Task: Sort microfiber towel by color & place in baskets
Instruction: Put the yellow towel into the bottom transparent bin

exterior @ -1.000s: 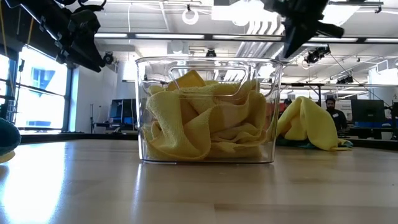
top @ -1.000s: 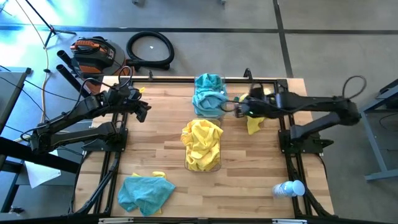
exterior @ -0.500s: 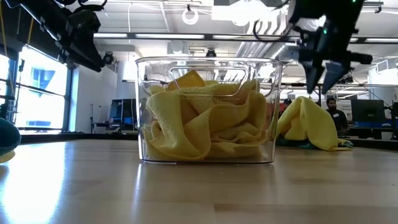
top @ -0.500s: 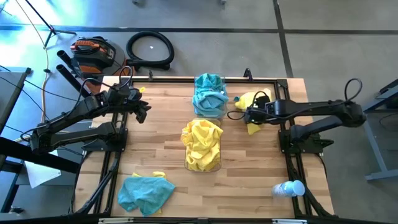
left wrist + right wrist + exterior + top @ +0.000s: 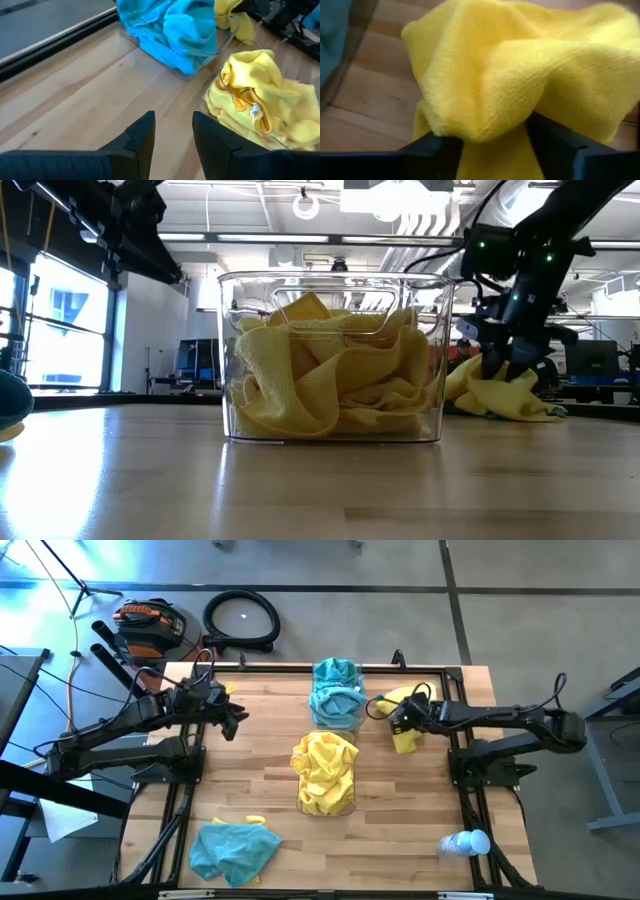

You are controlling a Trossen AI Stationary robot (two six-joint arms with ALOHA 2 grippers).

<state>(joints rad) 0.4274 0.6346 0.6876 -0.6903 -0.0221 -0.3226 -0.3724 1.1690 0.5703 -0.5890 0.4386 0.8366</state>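
A loose yellow microfiber towel [image 5: 405, 743] lies bunched on the table at the far right. My right gripper [image 5: 398, 722] is down on it, open. One clear basket [image 5: 313, 710] at the far middle holds teal towels [image 5: 336, 690]. Another [image 5: 330, 285], nearer, holds yellow towels [image 5: 324, 768]. A teal towel [image 5: 232, 848] lies crumpled near the front left edge with a bit of yellow [image 5: 253, 820] at its far side. My left gripper [image 5: 237, 720] hangs open and empty above the table, left of the baskets. My right gripper comes at the loose yellow towel from above, slanting down. Its open fingers [image 5: 436, 147] stand on either side of a raised fold [image 5: 485, 100] of the cloth, which bulges between them and lies against both. The towel rests slack on the table [image 5: 500, 398].
A white plastic bottle [image 5: 466, 842] lies at the front right corner. Black frame rails [image 5: 470, 810] run along the table's left, right and far edges. Bare wood [image 5: 420, 820] shows between the nearer basket and the right rail.
My right gripper has dropped from high beside the teal basket down onto the loose yellow towel, moving slightly toward the table's right edge, and its fingers have opened on the way. The towels and baskets have stayed put.
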